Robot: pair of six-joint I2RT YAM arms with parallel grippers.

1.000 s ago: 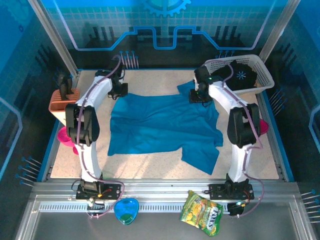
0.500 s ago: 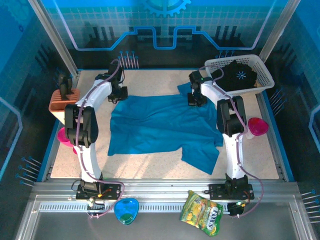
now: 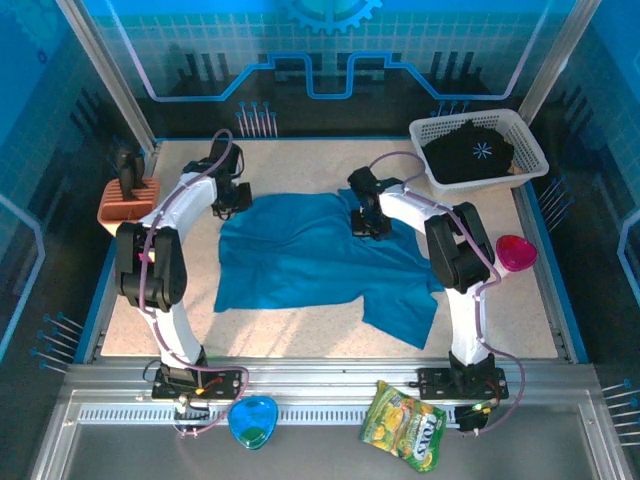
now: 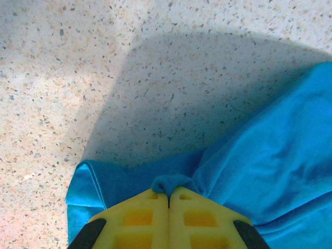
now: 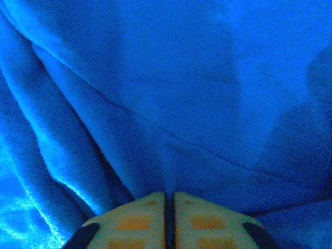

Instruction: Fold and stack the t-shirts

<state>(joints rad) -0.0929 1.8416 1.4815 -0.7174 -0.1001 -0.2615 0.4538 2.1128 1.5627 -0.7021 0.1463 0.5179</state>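
The teal-blue t-shirt (image 3: 310, 255) lies spread on the speckled table, wrinkled, one sleeve trailing toward the near right. My left gripper (image 3: 236, 199) is shut on the shirt's far left corner; a small fold of cloth (image 4: 171, 182) bulges between its yellow fingers (image 4: 137, 215). My right gripper (image 3: 367, 218) is shut on the shirt's far right edge, and the cloth (image 5: 171, 104) drapes close in front of its fingers (image 5: 199, 220). The black t-shirt (image 3: 472, 152) with the white starburst sits in the white mesh basket (image 3: 532, 160) at the far right.
A brown holder (image 3: 125, 200) stands at the left edge with a pink object (image 3: 128, 272) below it. A pink cup (image 3: 514, 252) sits at the right edge. A blue heart-shaped lid (image 3: 252, 420) and a green snack bag (image 3: 405, 424) lie on the near rail.
The right gripper has moved down and slightly left onto the shirt's far right edge. The left gripper has shifted slightly toward the near side while holding its corner.
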